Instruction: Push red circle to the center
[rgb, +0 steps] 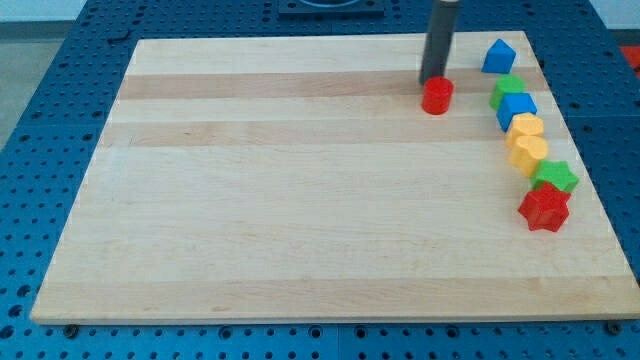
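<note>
The red circle block (436, 97) sits on the wooden board (300, 200) near the view's top right. My tip (433, 81) is just behind the block, at its far side, touching or nearly touching it. The dark rod rises from there out of the view's top.
A curved row of blocks runs down the right side: a blue block (498, 57), a green block (507, 88), a blue block (516, 108), two yellow blocks (526, 127) (527, 152), a green star (555, 177), a red star (544, 208). The board's right edge is close behind them.
</note>
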